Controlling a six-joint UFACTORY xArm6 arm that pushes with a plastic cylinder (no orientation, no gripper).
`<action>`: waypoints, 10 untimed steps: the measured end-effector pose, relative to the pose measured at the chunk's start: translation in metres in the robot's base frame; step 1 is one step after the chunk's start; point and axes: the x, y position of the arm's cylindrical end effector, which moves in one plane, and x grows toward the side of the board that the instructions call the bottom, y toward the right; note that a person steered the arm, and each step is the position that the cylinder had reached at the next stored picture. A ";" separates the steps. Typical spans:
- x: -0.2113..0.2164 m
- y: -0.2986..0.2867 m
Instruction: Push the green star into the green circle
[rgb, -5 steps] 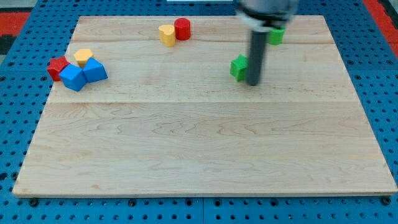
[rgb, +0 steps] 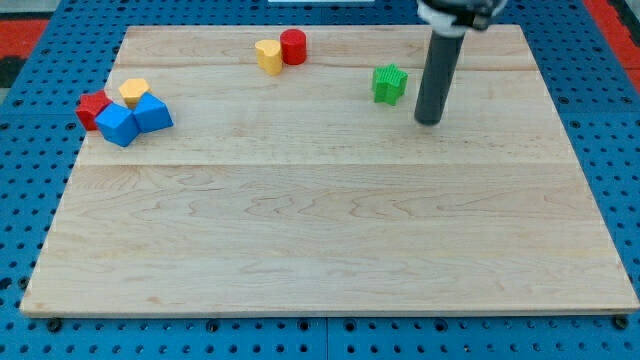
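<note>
While the green star (rgb: 389, 84) sits alone near the board's top edge, right of centre, my tip (rgb: 428, 122) rests on the wood just to its right and a little lower, with a visible gap between them, so no contact at this moment. There is no pincer on this rig, just the straight rod, so nothing to report as apart or clamped. The green circle does not show anywhere in the camera view; my guess is that it is hidden behind the rod near the top right of the board, but I cannot confirm that. So progress reads as not done: the star is free-standing, touching no other block, and nothing green sits against it. What's left, as I judge it, is to get the tip to the star's left side and shove it rightward toward wherever the circle is. Tip is currently on the wrong side for that. Other blocks are well out of the way: yellow block (rgb: 268, 55) touching the red cylinder (rgb: 293, 46) at top centre, and a cluster at the view's left of a red block (rgb: 91, 108), a yellow one (rgb: 134, 91) and a blue cube and a blue triangular block packed together. Wooden board (rgb: 320, 240) otherwise bare.
</note>
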 end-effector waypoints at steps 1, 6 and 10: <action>-0.006 -0.072; -0.073 -0.062; -0.109 0.008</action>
